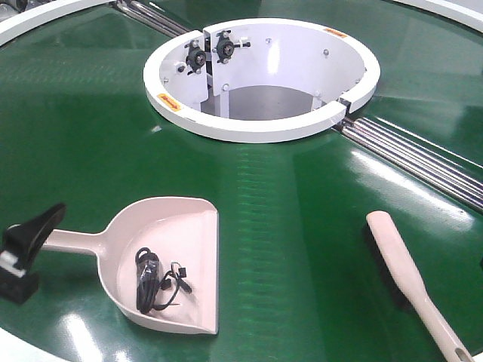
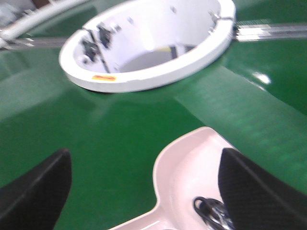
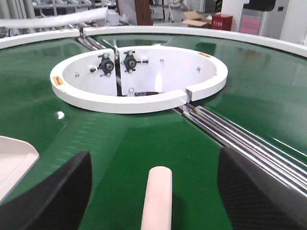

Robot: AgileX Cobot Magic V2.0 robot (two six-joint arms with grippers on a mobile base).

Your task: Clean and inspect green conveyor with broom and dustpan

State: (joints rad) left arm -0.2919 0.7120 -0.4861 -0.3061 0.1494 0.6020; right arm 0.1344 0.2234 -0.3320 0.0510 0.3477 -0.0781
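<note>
Front view: we see the conveyor [image 1: 83, 136], white ring [image 1: 256, 130] at 12 o'clock, dustpan [image 1: 170, 260] at 7 holding a black cable [image 1: 155, 283], broom [image 1: 411, 283] at 4. Left gripper [image 1: 26, 253] is above the dustpan handle, holding nothing.

Left wrist: left gripper [image 2: 144, 189] jaws spread wide, dustpan [image 2: 192, 167] between, untouched.

Right wrist: right gripper [image 3: 156, 191] gapes over the broom [image 3: 157, 199]; rollers [image 3: 240, 139] at 3.

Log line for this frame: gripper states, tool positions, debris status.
left gripper: open, above dustpan handle | right gripper: open, over broom | both tools lying on green conveyor | black cable in dustpan
</note>
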